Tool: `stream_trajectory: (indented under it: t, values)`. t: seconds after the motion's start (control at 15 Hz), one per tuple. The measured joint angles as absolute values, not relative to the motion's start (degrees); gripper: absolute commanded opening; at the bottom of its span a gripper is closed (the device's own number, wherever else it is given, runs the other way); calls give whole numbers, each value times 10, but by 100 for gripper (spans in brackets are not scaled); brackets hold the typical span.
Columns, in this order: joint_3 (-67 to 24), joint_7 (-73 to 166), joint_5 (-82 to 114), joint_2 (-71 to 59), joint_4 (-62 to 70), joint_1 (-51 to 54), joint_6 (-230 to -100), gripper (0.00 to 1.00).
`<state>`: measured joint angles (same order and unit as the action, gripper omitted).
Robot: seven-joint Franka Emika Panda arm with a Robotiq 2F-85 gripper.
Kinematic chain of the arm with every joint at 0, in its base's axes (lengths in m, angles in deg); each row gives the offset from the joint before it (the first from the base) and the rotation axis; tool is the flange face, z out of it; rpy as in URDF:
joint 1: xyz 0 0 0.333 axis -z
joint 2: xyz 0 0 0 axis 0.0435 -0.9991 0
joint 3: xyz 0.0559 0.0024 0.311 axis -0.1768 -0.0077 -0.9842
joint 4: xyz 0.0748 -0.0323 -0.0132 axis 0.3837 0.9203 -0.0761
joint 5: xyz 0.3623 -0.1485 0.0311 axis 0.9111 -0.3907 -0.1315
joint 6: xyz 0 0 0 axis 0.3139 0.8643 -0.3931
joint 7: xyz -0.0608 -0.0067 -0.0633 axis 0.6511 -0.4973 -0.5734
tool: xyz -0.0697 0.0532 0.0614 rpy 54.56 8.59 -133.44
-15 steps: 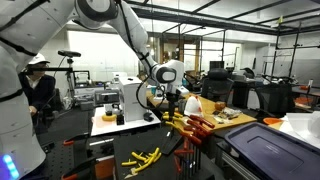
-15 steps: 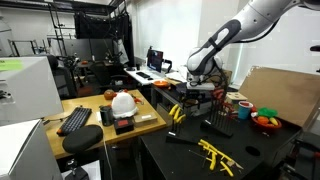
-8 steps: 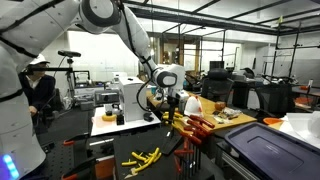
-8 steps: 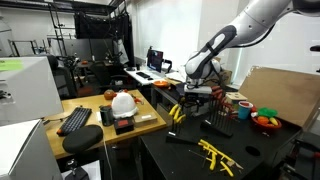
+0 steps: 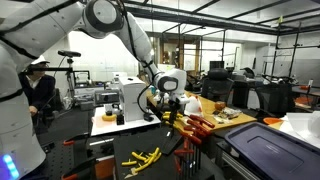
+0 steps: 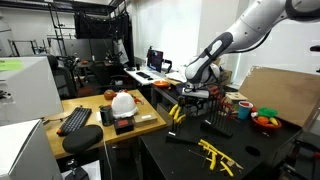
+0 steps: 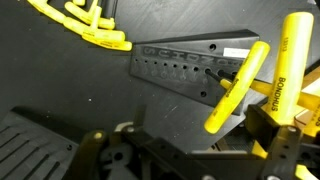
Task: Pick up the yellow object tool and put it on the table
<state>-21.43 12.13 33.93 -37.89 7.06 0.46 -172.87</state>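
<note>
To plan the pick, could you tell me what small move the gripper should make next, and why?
Probably centre the open gripper over the slanted yellow T-handle tool and descend: the tool stands in the holed rack, untouched, off to one side in the wrist view.

I am seeing several pieces of lettering, and they are showing only in the wrist view. Black capitals are running lengthwise along the yellow T-handle tool, which is sitting just past the right end of the grey holder plate. The word is looking like "BONDHUS" to me, though the letters are lying sideways and slightly blurred, so I am not sure of every one. Tiny marks are sitting beside the row of holes along the plate's top edge, but they are coming through too small for me to read. In both exterior views I am making out no legible text, label or number.
</note>
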Motion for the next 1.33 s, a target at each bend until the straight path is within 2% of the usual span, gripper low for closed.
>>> stream_trajectory:
  t: [1.33]
  values:
    - [-211,-15,340,-407,62,4,-1748,100]
